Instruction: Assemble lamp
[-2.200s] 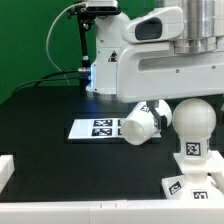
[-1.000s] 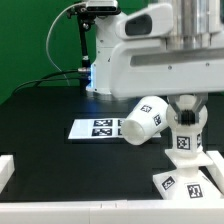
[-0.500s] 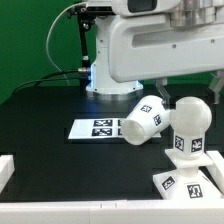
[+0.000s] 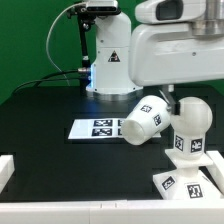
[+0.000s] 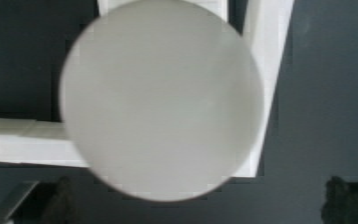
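The round white bulb (image 4: 190,118) stands upright by its tagged neck on the low square base (image 4: 192,182) at the exterior view's right. The cone shade (image 4: 141,119) lies on its side just to the bulb's left. In the wrist view the bulb (image 5: 167,95) fills the picture as a large pale oval seen from above. My gripper (image 5: 185,207) is open above it. Its dark fingertips (image 5: 23,203) stand wide apart on either side, touching nothing. In the exterior view the gripper's fingers show below the raised arm.
The marker board (image 4: 98,128) lies flat just left of the shade. The arm's white body (image 4: 170,50) hangs over the lamp parts. A white border (image 4: 90,207) runs along the table's front edge, and white strips (image 5: 16,140) show behind the bulb.
The gripper was down around the bulb a second ago. It has stayed open and risen, and the arm has moved up. The bulb stays upright on the base.
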`<state>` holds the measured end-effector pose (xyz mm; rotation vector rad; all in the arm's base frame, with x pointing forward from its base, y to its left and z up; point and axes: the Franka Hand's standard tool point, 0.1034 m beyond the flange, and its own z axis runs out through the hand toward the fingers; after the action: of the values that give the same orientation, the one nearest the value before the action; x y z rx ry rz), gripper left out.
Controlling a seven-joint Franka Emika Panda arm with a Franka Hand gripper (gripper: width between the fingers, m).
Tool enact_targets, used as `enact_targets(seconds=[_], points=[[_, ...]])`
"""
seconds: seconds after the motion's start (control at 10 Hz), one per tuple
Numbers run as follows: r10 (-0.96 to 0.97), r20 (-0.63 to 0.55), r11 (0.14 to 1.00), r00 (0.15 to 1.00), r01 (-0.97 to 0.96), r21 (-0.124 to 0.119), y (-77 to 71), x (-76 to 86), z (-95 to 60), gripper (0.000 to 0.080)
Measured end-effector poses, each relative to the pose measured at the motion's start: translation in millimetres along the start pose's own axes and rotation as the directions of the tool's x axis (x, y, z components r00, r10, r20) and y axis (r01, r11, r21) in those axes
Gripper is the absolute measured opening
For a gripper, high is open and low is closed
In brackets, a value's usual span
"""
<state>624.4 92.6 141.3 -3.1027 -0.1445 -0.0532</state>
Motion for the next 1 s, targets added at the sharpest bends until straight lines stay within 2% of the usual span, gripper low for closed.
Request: enact_targets(seconds=[0.2,0.5,0.8,0.9,1.0], points=[[-0.003,0.012,1.0,1.0,0.003,-0.003,-0.9,-5.0,5.6,0.0699],[0.003,0.008,1.0,1.0,-0.003,-0.007,3.0,-21.3,18.8,0.0699],[0.003,0.008,1.0,1.0,-0.003,-0.007,3.5,-22.2,20.6,0.0699],[0.004,0.008,1.0,1.0,-0.003,-0.007,3.6,-22.1,20.6,0.0603],[0.004,0.008,1.0,1.0,-0.004,-0.008,3.6,-22.1,20.6,0.057]])
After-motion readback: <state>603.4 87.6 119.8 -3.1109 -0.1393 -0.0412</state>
